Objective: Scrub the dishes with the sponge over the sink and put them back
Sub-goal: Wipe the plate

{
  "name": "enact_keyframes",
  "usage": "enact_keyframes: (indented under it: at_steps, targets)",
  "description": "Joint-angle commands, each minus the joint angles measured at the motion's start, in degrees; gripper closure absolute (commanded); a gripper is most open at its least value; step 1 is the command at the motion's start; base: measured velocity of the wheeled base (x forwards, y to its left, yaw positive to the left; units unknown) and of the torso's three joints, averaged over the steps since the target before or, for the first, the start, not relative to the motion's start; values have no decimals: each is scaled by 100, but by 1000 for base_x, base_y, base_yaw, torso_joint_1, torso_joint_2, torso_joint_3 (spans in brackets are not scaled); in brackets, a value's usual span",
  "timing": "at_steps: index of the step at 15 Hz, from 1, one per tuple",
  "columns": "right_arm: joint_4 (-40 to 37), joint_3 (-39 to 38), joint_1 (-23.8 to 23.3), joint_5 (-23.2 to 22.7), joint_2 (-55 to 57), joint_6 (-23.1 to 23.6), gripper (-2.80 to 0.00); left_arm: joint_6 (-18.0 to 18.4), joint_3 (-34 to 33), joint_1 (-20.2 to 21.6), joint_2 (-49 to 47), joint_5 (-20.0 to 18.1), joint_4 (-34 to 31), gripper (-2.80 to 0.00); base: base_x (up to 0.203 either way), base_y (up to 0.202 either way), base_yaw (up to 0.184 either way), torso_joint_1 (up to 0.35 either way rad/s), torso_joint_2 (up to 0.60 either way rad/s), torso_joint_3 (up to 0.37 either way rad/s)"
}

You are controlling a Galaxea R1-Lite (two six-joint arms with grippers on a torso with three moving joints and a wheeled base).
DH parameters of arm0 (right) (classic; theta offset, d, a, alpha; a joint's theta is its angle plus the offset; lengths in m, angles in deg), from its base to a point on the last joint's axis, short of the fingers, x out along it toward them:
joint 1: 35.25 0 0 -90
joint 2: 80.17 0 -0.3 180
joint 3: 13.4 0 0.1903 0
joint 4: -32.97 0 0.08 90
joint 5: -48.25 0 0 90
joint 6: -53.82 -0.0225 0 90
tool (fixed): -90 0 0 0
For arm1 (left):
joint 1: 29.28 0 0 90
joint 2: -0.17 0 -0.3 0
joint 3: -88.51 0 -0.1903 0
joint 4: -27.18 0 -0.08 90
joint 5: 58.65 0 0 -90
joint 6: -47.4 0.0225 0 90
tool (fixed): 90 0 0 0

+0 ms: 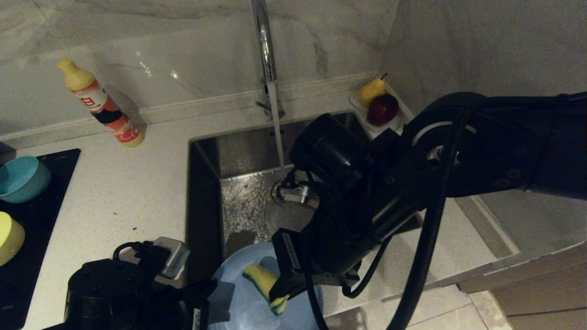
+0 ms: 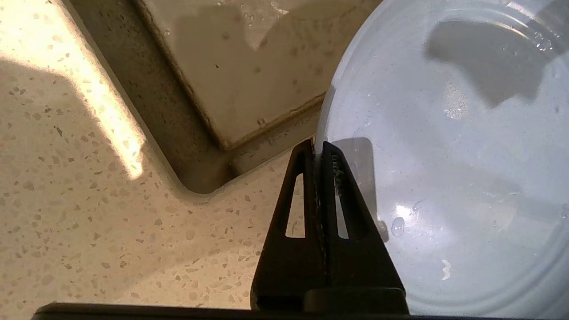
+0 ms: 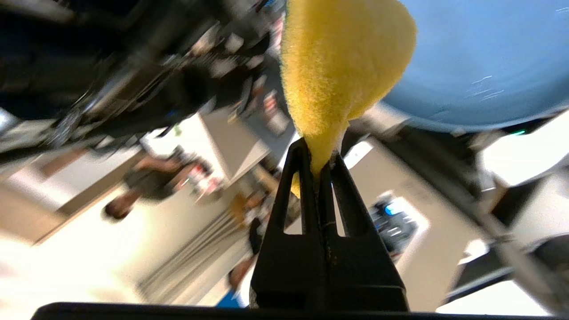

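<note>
The light-blue plate [image 1: 243,298] hangs over the near edge of the sink [image 1: 247,206]. My left gripper [image 2: 316,149] is shut on the rim of the plate [image 2: 444,155], at the plate's left side in the head view. My right gripper [image 3: 318,160] is shut on the yellow sponge [image 3: 338,66], pinching one squashed end. The sponge [image 1: 266,284] lies against the plate's upper face, its green side showing at the edges. A teal-blue bowl [image 1: 20,178] and a pale yellow bowl [image 1: 9,238] stand on the black hob at far left.
Water runs from the chrome tap [image 1: 266,55] into the basin. An orange dish-soap bottle [image 1: 103,107] stands on the speckled counter at back left. A small dish with a pear and a red apple [image 1: 378,107] sits behind the sink's right corner. The right arm spans the basin.
</note>
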Motion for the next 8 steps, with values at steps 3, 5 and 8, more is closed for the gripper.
enact_keyframes:
  at_steps: [3,5,8]
  targets:
    - [6,10,10,-248,496,-62,0,0,1,0,-15,-2,28,0,0,0,0,0,0,0]
    - [69,35,-5,-345,743,-53,0,-9,-8,0,-23,-2,28,0,0,0,0,0,0,0]
    - [185,41,-64,-550,846,-58,0,0,-8,0,-6,-2,28,0,0,0,0,0,0,0]
